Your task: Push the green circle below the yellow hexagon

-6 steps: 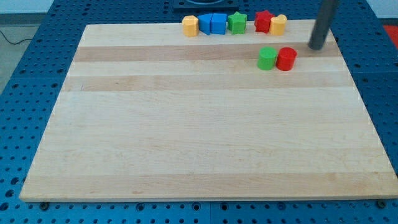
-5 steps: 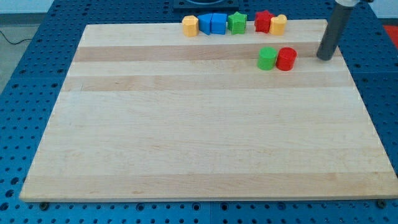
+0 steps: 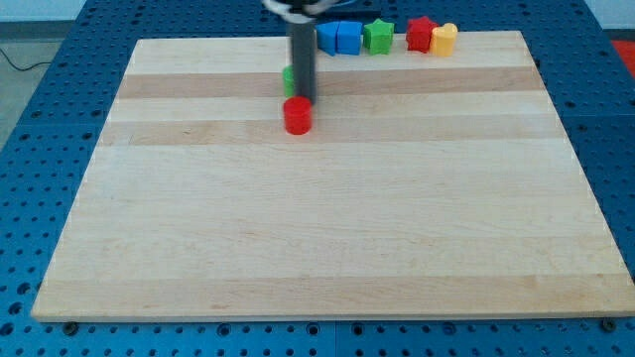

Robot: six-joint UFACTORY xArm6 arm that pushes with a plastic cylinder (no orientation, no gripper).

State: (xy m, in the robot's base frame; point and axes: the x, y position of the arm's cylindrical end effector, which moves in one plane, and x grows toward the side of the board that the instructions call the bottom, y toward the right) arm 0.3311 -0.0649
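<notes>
My tip (image 3: pixel 302 97) stands near the view's top centre, right above the red circle (image 3: pixel 297 116) and touching or nearly touching it. The rod hides most of the green circle (image 3: pixel 288 81); only a green sliver shows at the rod's left edge. The yellow hexagon, earlier at the left end of the top row, is hidden behind the rod. The green circle's sliver lies just below where that hexagon stood.
Along the board's top edge stand two blue blocks (image 3: pixel 337 38), a green star (image 3: pixel 377 36), a red star (image 3: pixel 421 34) and a yellow block (image 3: pixel 444 40). The wooden board (image 3: pixel 327 218) sits on a blue pegboard table.
The tip swept from the view's right edge to the top centre. The green and red circles moved left with it, from the right side to under the row's left end.
</notes>
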